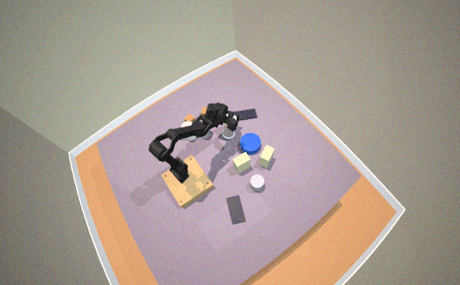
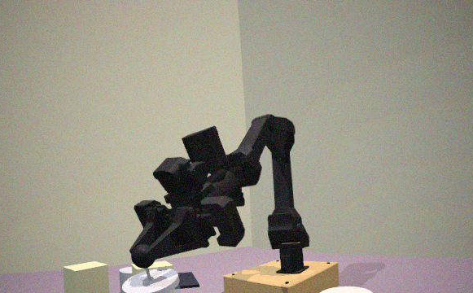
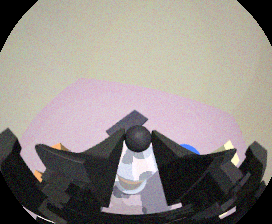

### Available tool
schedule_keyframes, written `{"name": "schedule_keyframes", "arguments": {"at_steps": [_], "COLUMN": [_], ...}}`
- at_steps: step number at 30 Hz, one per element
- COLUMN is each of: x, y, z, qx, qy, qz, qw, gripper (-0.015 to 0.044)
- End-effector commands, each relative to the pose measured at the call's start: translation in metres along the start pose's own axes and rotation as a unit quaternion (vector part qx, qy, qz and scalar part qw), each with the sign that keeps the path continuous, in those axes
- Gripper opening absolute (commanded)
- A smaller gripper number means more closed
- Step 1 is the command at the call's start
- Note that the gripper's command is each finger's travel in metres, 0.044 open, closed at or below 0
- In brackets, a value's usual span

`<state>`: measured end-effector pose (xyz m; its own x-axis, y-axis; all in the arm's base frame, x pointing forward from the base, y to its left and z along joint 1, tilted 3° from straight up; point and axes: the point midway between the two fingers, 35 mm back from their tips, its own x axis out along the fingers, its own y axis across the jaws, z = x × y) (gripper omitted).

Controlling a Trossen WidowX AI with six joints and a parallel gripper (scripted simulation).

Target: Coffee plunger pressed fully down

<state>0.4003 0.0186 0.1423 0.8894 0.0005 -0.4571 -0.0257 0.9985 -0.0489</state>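
Gripping plunger knob (image 3: 137,139), claw (image 3: 137,143) above press (image 2: 151,281); blue cylinder (image 1: 250,142) near.

Press (image 2: 151,282) base cut off by the exterior view's bottom edge; rod (image 2: 148,274) mostly hid behind gripper (image 2: 142,255). From top, arm (image 1: 182,132) covered two pale cylinders (image 1: 198,136) nr desk's far edge.

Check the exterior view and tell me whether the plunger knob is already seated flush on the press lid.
No: a short stretch of the thin rod shows between the knob in the gripper and the lid.
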Motion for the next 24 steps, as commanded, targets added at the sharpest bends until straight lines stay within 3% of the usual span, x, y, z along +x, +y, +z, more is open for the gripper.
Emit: {"name": "schedule_keyframes", "arguments": {"at_steps": [1,24], "x": [0.0032,0.0050], "y": [0.0000,0.0000], "z": [-0.0066,-0.0043], "qx": [-0.004,-0.004], "qy": [0.012,0.012], "qz": [0.000,0.000], "qw": [1.000,1.000], "gripper": [0.0123,0.0123]}}
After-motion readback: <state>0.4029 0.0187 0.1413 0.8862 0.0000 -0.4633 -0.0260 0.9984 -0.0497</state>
